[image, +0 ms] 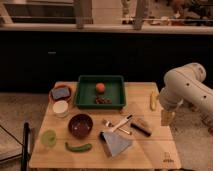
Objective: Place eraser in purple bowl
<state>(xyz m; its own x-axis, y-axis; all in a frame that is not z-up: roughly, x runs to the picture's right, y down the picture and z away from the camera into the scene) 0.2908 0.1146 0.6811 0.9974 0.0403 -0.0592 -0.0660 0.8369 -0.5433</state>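
The eraser (141, 126), a small tan-brown and black block, lies on the wooden table right of centre. The purple bowl (80, 125), round and dark maroon, stands left of centre and looks empty. My gripper (166, 118) hangs from the white arm (185, 87) over the table's right edge. It is to the right of the eraser, slightly above it and apart from it, and far from the bowl.
A green tray (82, 95) at the back holds an orange fruit (100, 87). An orange-rimmed dish with a blue block (61, 92), a white cup (60, 108), a green cup (48, 137), a green vegetable (78, 147), a grey-blue cloth (116, 142), utensils (120, 125) and a banana (153, 100) also lie on the table.
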